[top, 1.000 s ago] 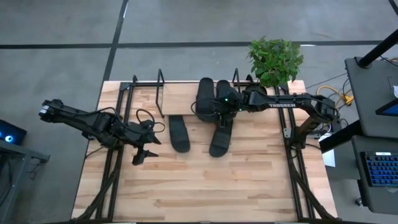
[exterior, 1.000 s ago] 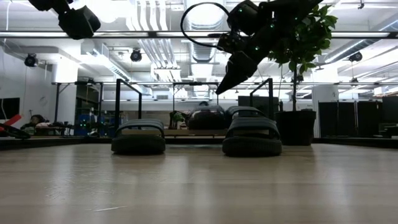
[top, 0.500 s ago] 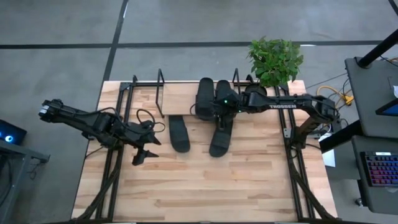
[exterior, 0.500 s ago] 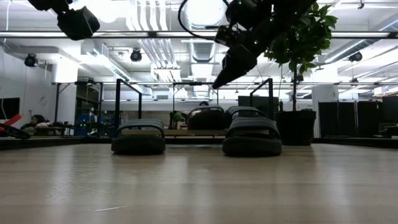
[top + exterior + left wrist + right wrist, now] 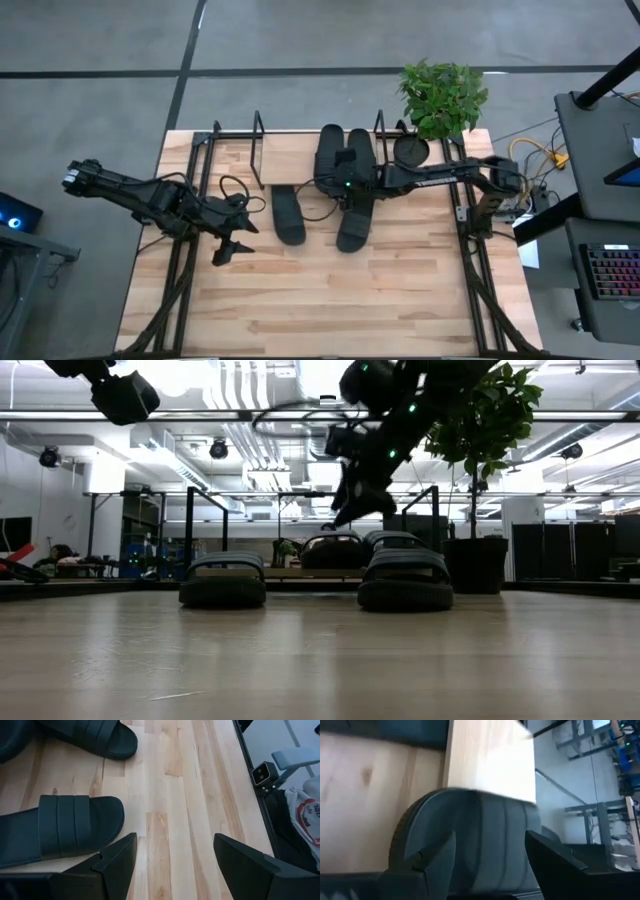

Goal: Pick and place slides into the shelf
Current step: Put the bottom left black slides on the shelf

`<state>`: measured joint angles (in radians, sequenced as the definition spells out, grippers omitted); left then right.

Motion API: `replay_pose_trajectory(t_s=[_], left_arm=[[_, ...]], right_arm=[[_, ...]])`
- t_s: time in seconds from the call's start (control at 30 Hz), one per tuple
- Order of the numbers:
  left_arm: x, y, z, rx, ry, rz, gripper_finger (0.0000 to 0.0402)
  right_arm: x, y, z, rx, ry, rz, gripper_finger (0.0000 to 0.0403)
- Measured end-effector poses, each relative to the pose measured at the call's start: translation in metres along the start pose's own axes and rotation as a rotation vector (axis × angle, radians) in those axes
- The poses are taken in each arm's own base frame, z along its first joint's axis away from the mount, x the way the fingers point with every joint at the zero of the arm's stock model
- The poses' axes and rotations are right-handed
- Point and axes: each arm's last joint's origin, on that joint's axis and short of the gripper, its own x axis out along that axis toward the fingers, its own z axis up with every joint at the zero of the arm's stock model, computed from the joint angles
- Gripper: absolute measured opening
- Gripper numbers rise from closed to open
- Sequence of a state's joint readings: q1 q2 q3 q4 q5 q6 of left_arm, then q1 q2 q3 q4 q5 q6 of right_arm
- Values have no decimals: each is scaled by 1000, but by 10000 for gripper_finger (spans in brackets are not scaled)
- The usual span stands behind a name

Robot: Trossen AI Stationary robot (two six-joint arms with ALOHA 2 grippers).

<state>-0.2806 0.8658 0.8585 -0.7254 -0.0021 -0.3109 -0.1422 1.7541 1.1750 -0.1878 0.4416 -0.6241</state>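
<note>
A wooden tabletop fills the overhead view, with two dark robot arms reaching in from either side. Along its far edge stands the shelf, a light board between two black wire uprights. Two black slides already lie side by side on the board's right half, leaving the left half free for the rest.

Two more slides lie on the table just in front of the shelf: one toward the left, one toward the right, its heel touching the shelf's front edge.

The right gripper hangs above the left-hand slide on the shelf, jaws apart and pointing down at it, likely lined up for a grasp. Its wrist camera shows the ribbed strap between the open fingers, nothing held.

The left gripper waits over bare table near the left-hand loose slide, jaws also apart and empty.

From table height, the shelved slides are only partly hidden behind the loose ones. A potted plant sits at the far right corner.
</note>
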Motion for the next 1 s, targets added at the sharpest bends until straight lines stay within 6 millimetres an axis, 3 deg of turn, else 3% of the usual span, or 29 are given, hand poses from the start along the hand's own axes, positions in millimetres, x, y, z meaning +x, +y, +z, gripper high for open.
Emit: replay_pose_trajectory(t_s=[0.13,0.27,0.63,0.77,1.0], left_arm=[[0,0,0,-1,1,0,249],[0,0,0,-1,1,0,249],[0,1,-2,-1,19,7,249],[0,1,-2,-1,20,8,249],[0,1,-2,0,23,9,249]], right_arm=[[13,4,3,-36,51,9,230],[26,7,3,-100,171,-97,230],[38,9,4,-152,212,-113,225],[42,12,1,-175,240,-105,187],[41,13,-1,-160,270,-115,70]])
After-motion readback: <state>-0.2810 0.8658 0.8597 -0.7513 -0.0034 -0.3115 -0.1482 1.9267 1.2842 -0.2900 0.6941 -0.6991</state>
